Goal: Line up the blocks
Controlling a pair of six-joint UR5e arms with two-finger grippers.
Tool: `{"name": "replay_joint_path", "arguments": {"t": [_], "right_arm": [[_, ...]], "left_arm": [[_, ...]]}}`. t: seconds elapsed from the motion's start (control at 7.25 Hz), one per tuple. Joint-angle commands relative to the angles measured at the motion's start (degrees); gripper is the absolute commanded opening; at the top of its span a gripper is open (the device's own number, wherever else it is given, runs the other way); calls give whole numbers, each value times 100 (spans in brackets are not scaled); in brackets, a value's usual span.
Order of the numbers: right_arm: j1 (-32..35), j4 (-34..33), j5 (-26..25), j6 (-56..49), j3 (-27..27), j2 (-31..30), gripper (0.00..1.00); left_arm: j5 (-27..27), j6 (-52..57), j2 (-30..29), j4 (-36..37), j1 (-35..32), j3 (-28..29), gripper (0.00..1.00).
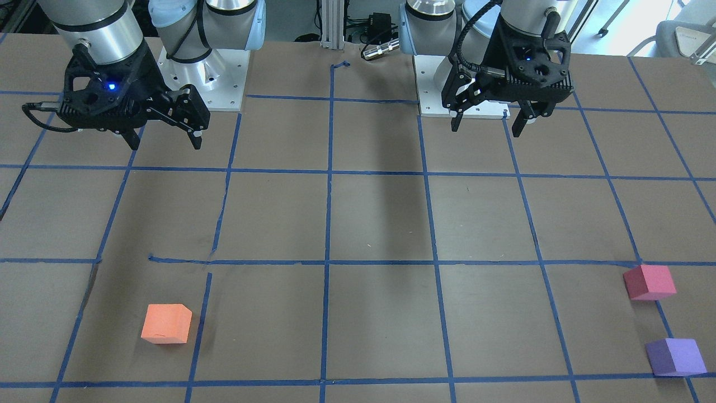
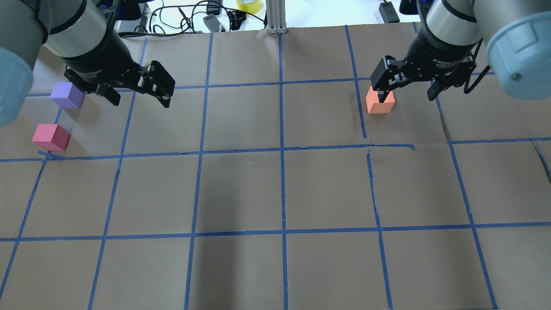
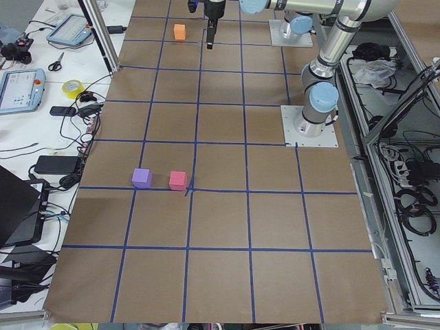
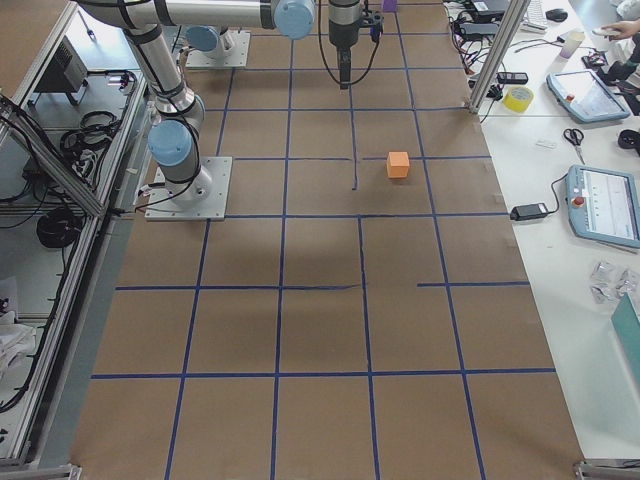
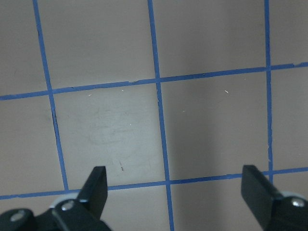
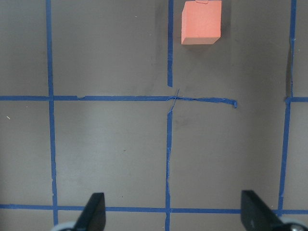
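The orange block (image 1: 166, 323) lies alone on the right arm's side; it also shows in the overhead view (image 2: 380, 102) and at the top of the right wrist view (image 6: 201, 22). The pinkish-red block (image 1: 649, 281) (image 2: 51, 137) and the purple block (image 1: 675, 356) (image 2: 66, 95) lie close together, apart, near the table's end on the left arm's side. My left gripper (image 1: 485, 127) (image 2: 141, 102) (image 5: 176, 192) is open and empty, high above bare table. My right gripper (image 1: 165, 144) (image 2: 404, 94) (image 6: 174, 211) is open and empty, high above the table, nearer the base than the orange block.
Brown paper with a blue tape grid (image 2: 280, 148) covers the table. The two arm bases (image 1: 207, 78) (image 1: 447, 95) stand at the robot's edge. Cables and a yellow tape roll (image 2: 249, 5) lie beyond the far edge. Tablets and tools lie on a side desk (image 3: 41, 75).
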Motion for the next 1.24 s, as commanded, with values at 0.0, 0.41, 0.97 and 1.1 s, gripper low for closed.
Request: {"name": "replay_joint_path", "arguments": {"t": [0.0, 0.41, 0.97, 1.1], "right_arm": [[0, -3, 3, -1, 0, 9, 100], [0, -3, -6, -44, 0, 9, 100], [0, -3, -23, -44, 0, 17, 100], [0, -3, -32, -36, 0, 44, 100]], "left_arm": [[4, -8, 1, 0, 6, 20, 100], [31, 1, 1, 0, -3, 38, 100], [344, 1, -77, -18, 32, 82, 100], [521, -139, -86, 9, 67, 47, 100]]}}
